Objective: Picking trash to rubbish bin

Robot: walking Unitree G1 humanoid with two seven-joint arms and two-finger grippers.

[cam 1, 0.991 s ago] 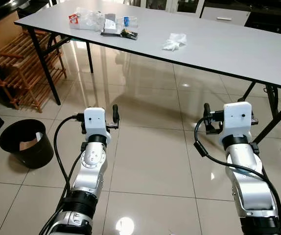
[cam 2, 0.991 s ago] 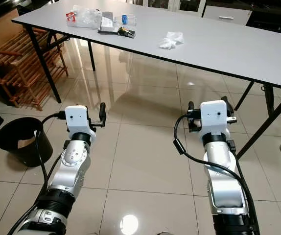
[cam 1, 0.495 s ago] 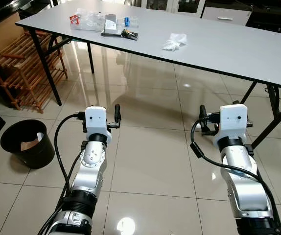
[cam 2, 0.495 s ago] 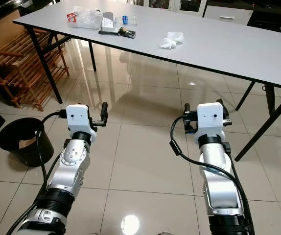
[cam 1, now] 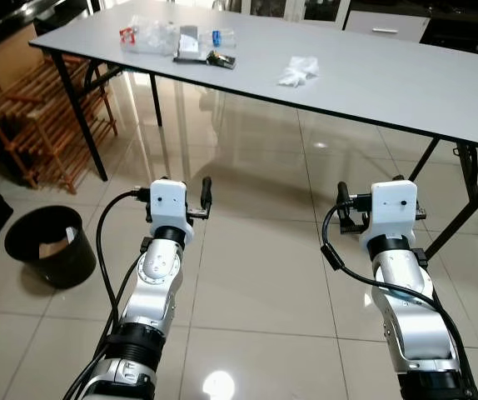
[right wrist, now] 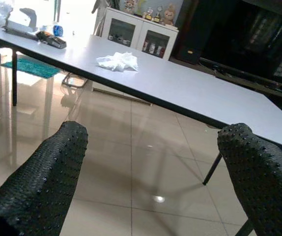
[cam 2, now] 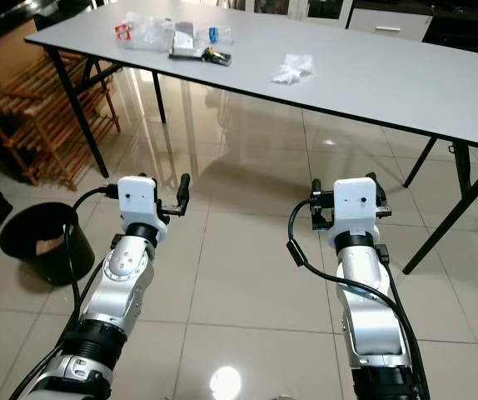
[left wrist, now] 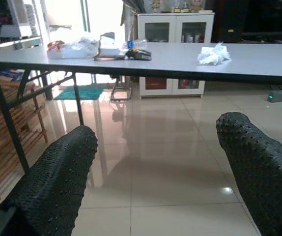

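Trash lies on the grey table: a crumpled white tissue near the middle, and toward the far left end a clear plastic bag, a small bottle, a pale box and a dark wrapper. A black rubbish bin stands on the floor at my left, with some paper inside. Both arms are held out at about table height, well short of the table. My left gripper is open and holds nothing. My right gripper is open too, also with nothing in it.
A wooden slatted rack stands left of the table, beyond the bin. Black table legs come down at the left and at the right. Glossy tiled floor lies between me and the table. A white cabinet stands beyond the table.
The whole view has shifted slightly, so the camera moved. My right arm has drifted a little to the left. Both grippers stay open and the trash has not moved.
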